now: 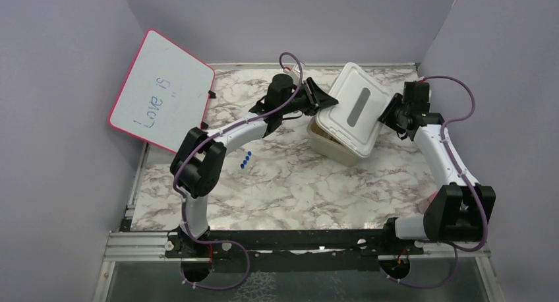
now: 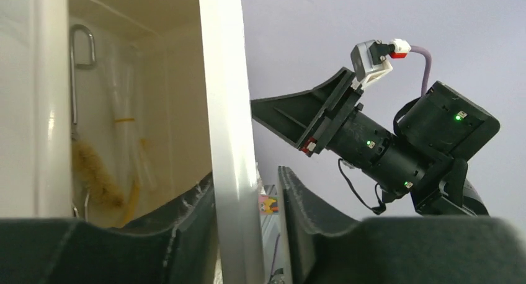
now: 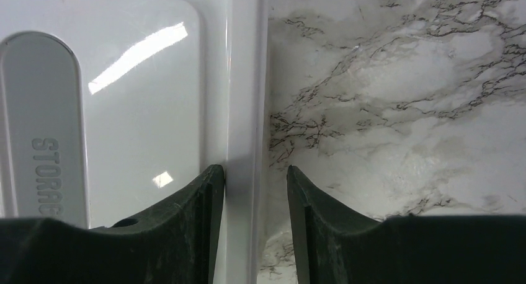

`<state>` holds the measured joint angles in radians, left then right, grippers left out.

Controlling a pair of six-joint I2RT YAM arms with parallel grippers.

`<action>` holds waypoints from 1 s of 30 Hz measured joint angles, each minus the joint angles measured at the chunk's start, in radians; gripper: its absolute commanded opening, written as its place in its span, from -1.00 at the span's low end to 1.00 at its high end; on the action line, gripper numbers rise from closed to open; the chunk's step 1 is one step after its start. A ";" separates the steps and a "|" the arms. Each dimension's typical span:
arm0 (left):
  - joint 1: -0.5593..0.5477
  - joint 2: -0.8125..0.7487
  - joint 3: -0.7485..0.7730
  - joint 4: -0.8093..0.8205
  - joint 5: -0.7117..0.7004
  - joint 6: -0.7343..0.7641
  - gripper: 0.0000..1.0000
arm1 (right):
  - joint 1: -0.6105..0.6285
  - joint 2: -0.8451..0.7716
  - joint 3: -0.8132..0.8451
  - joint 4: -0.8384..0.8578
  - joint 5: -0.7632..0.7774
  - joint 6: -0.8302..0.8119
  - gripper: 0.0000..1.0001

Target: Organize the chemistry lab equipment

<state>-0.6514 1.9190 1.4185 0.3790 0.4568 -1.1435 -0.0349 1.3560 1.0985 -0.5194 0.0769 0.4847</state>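
Note:
A white storage box [image 1: 329, 144] stands at the back middle with its white lid [image 1: 356, 107] lying askew and tilted on top. My left gripper [image 1: 326, 99] straddles the lid's left edge [image 2: 226, 110]: one finger touches it, the other stands a little off. Past the lid, inside the box, I see the tan-bristled brush [image 2: 93, 172], a silver metal loop [image 2: 82, 45] and an amber tube [image 2: 131, 197]. My right gripper [image 1: 389, 111] straddles the lid's right rim [image 3: 245, 110], with a gap at its outer finger. Tiny blue pieces [image 1: 245, 159] lie on the table left of the box.
The pink-framed whiteboard [image 1: 161, 91] leans at the back left. The marble table [image 3: 403, 79] is walled on three sides. My right arm's wrist [image 2: 397, 141] shows across the lid in the left wrist view.

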 measured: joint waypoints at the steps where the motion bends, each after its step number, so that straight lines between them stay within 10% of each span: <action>1: 0.004 0.000 -0.002 -0.003 -0.002 0.014 -0.02 | 0.000 0.004 0.000 0.004 -0.005 -0.002 -0.11; 17: 0.059 -0.044 0.032 -0.274 -0.217 0.325 0.58 | -0.002 0.008 0.004 0.000 -0.049 0.051 -0.15; 30: 0.062 -0.031 0.062 -0.371 -0.191 0.464 0.21 | -0.006 0.051 0.064 -0.004 -0.117 0.040 -0.23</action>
<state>-0.5892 1.8885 1.4807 0.0078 0.2657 -0.6792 -0.0406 1.4067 1.1625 -0.5232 -0.0399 0.5251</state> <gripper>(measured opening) 0.686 0.387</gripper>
